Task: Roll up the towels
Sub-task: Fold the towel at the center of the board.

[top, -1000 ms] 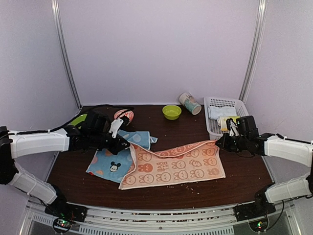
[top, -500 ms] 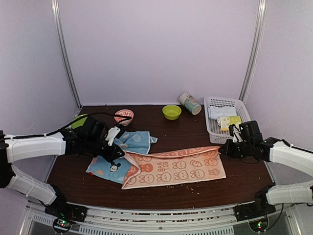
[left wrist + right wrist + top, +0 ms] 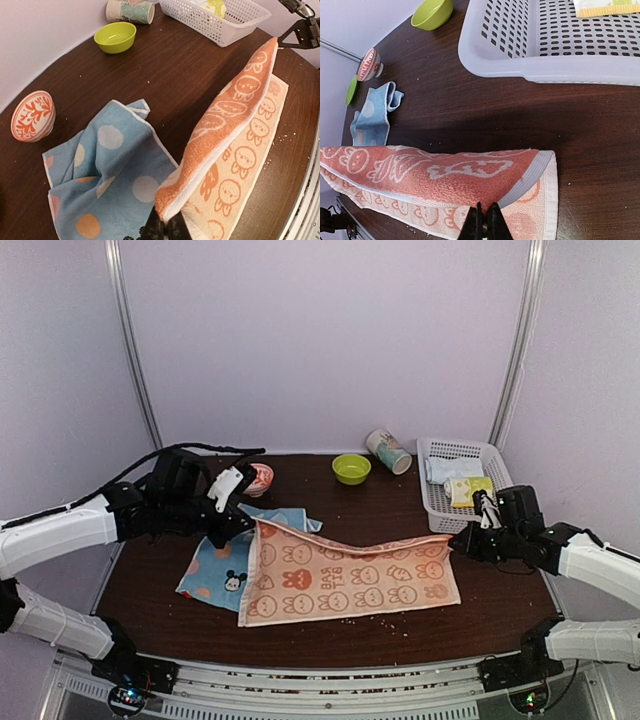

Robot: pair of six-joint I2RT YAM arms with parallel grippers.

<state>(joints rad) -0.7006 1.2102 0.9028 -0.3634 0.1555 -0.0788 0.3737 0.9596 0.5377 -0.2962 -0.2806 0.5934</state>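
The orange bunny towel [image 3: 350,580] lies across the table's middle, with its far edge lifted and stretched between both grippers. My left gripper [image 3: 247,524] is shut on the towel's far left corner [image 3: 172,200]; its fingertips [image 3: 167,227] pinch the doubled cloth. On the far right corner [image 3: 520,185] my right gripper [image 3: 458,540] is also shut, fingertips [image 3: 485,222] tight on the fold. The light blue dotted towel [image 3: 215,565] lies crumpled to the left, partly under the orange one, and also shows in the wrist views [image 3: 105,175] [image 3: 372,117].
A white basket [image 3: 425,455] at the back right holds a pale roll [image 3: 450,468] and a yellow-green roll [image 3: 468,488]. A green bowl [image 3: 351,468] and a tipped cup [image 3: 388,451] sit at the back. A red-white bowl [image 3: 262,478] stands behind my left gripper.
My left gripper dipped, then rose with the orange towel's far left corner, so the far edge now hangs raised. The right gripper shifted slightly nearer, still holding its corner.
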